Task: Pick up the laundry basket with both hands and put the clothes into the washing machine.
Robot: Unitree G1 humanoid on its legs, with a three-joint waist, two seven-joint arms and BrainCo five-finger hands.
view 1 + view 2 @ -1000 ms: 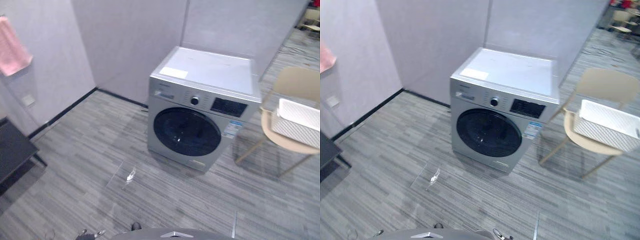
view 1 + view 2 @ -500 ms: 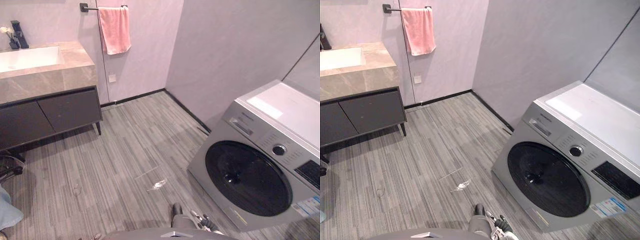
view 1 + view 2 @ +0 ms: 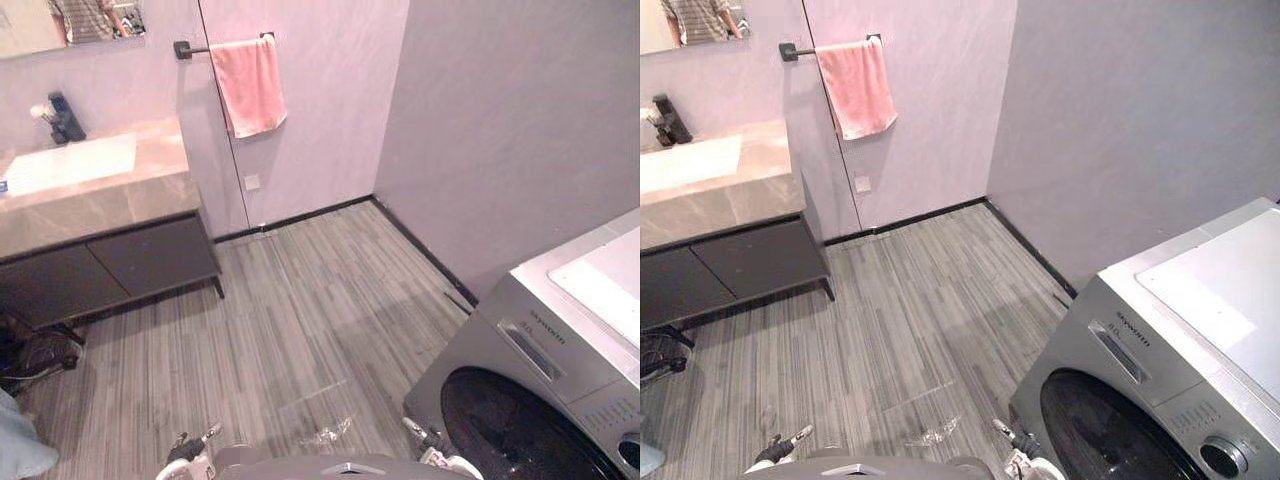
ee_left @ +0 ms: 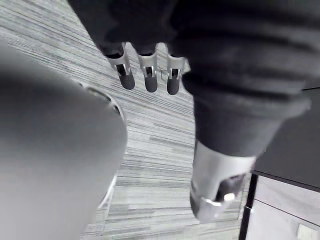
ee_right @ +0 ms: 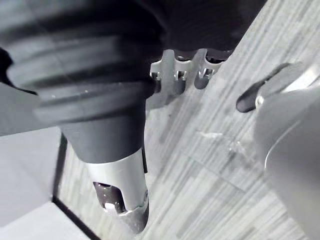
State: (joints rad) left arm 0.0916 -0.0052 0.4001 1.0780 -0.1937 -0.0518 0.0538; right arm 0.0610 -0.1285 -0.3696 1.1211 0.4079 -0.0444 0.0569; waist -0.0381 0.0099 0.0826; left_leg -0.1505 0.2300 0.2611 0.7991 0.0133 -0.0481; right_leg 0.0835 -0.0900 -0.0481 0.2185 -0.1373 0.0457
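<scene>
With the right one close beside the washing machine (image 3: 1140,360), the left hand (image 4: 217,180) and right hand (image 5: 120,185) hang slack, fingers apart, empty; a careless turn could knock its front.

Silver-grey washing machine (image 3: 1155,370) stands on the floor (image 3: 910,300) by the wall (image 3: 1140,130); white top; dark round door shut.
</scene>
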